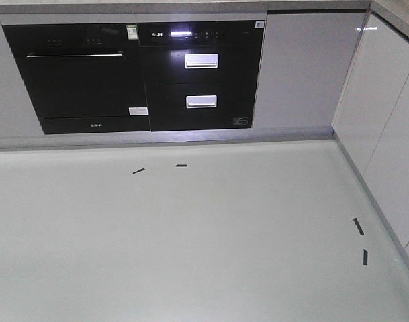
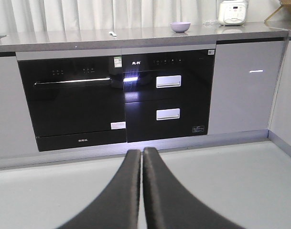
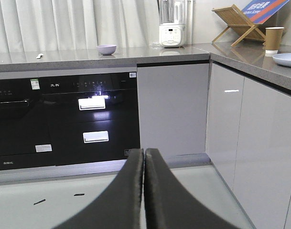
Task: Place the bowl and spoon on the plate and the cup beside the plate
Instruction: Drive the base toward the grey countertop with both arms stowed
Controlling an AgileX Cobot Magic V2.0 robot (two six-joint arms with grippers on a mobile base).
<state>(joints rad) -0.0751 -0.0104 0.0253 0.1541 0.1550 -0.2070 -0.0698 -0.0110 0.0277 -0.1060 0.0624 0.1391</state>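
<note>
1. Left gripper (image 2: 141, 155) pressed shut with nothing between its jaws, held low over the pale floor (image 2: 241, 181) and aimed at the black built-in oven (image 2: 73, 102)
2. Right gripper (image 3: 144, 155) likewise closed tight and empty, facing the grey cabinet door (image 3: 171, 107) near the counter corner
3. Bowl (image 2: 180, 26) resting on the far countertop (image 2: 88, 37), well apart from both grippers
4. Spoon (image 2: 112, 34) lying on the same countertop, off to the left of the bowl
5. Cup (image 3: 274, 39) upright on the right-hand counter, just behind the plate (image 3: 287, 59)
6. White appliance (image 3: 172, 28) standing beyond the bowl, near the corner
7. Short black tape marks (image 1: 138, 170) scattered on the floor
</note>
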